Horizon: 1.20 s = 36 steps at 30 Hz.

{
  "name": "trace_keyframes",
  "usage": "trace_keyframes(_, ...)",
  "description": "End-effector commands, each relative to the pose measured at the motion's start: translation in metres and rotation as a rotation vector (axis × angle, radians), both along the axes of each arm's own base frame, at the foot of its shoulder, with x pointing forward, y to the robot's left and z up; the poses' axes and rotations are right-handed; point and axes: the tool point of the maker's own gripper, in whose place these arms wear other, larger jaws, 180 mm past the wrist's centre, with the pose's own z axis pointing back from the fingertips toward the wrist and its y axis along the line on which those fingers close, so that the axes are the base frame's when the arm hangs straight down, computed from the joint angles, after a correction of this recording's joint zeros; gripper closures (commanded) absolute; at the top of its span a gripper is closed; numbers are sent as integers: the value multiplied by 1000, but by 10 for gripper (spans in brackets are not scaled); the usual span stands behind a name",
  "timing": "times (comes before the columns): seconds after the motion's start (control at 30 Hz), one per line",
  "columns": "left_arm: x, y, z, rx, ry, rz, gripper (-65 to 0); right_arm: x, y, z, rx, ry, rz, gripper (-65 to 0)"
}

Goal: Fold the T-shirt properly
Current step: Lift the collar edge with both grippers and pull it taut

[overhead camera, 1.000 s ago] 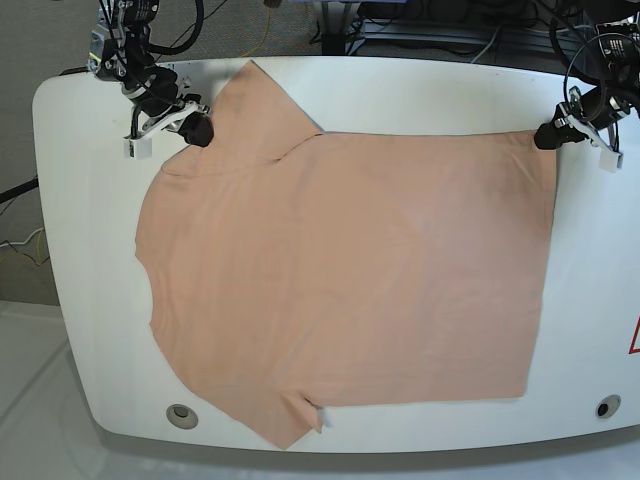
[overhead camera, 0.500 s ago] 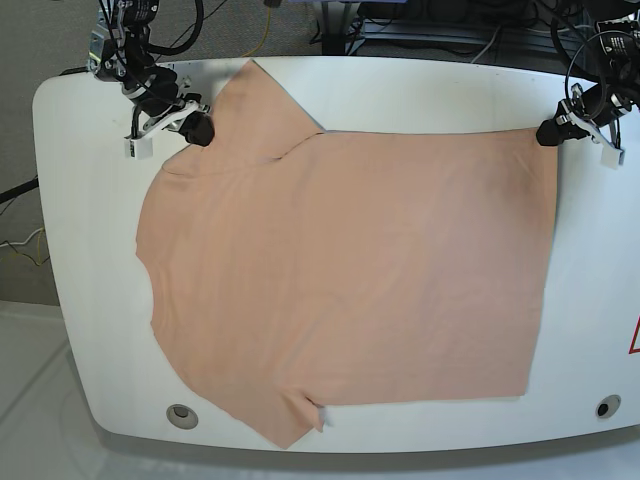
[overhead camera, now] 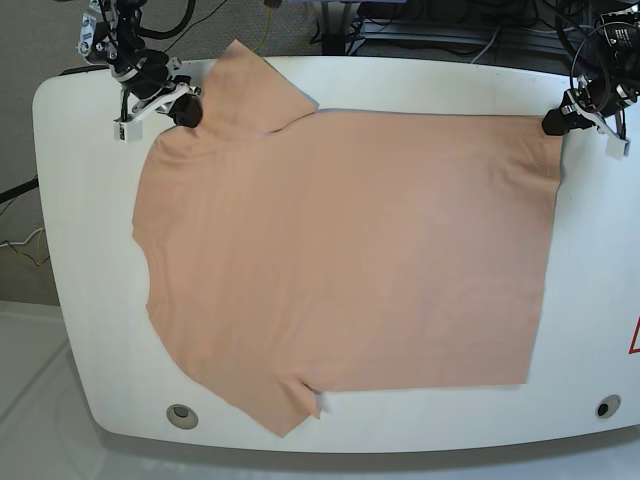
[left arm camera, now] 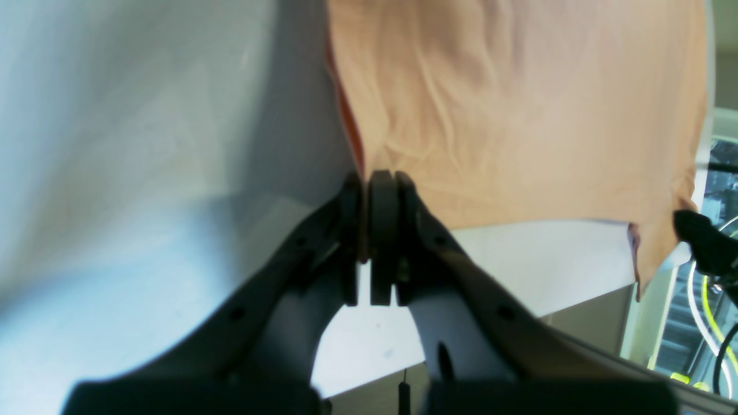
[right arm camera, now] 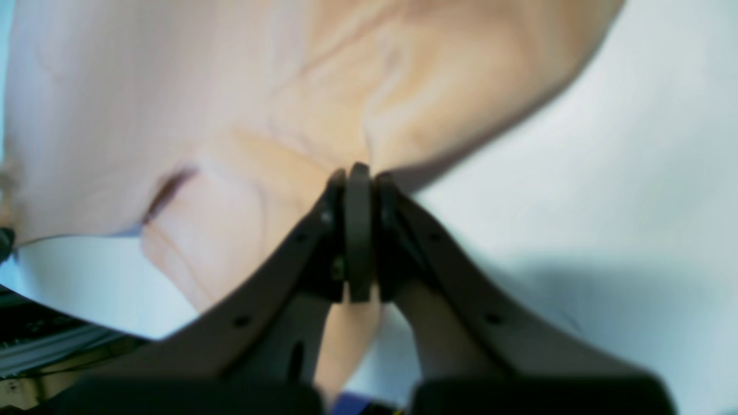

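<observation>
Meanwhile, on the white table (overhead camera: 80, 300), the right gripper (overhead camera: 186, 112) pinches the T-shirt (overhead camera: 340, 250) at its shoulder while the left gripper (overhead camera: 552, 122) clamps the far hem corner; thin fabric could slip free if either arm pulls unevenly.

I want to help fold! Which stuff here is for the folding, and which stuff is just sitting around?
For the folding:
- shirt, spread flat
- left gripper, shut on the shirt's corner
- right gripper, shut on the shirt near its sleeve

Just there:
- table under the shirt
- cables behind the table
</observation>
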Motion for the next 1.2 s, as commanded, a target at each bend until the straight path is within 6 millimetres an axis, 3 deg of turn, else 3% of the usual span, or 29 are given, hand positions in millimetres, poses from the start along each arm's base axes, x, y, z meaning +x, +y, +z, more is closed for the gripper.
trace_keyframes(0.0, 9, 16, 19, 29, -67, 14, 0, 4, -12, 24, -26, -64, -9, 0)
trace_keyframes(0.27, 5, 22, 31, 29, -112, 20, 0, -1, -28, 44, -48, -99, -43, 0)
trace_keyframes(0.33, 6, 27, 41, 7, -144, 49, 0, 7, -34, 61, -41, -155, -55, 0)
trace_keyframes(0.67, 6, 39, 65, 60, -193, 52, 0, 15, -51, 85, -25, -233, -107, 0)
trace_keyframes(0.93, 13, 33, 71, 82, -205, 18, 0, 21, -49, 91, 16, -244, -99, 0)
trace_keyframes(1.17, 7, 21, 66, 73, -181, -21, 0, 5, -42, 90, 38, -203, -67, 0)
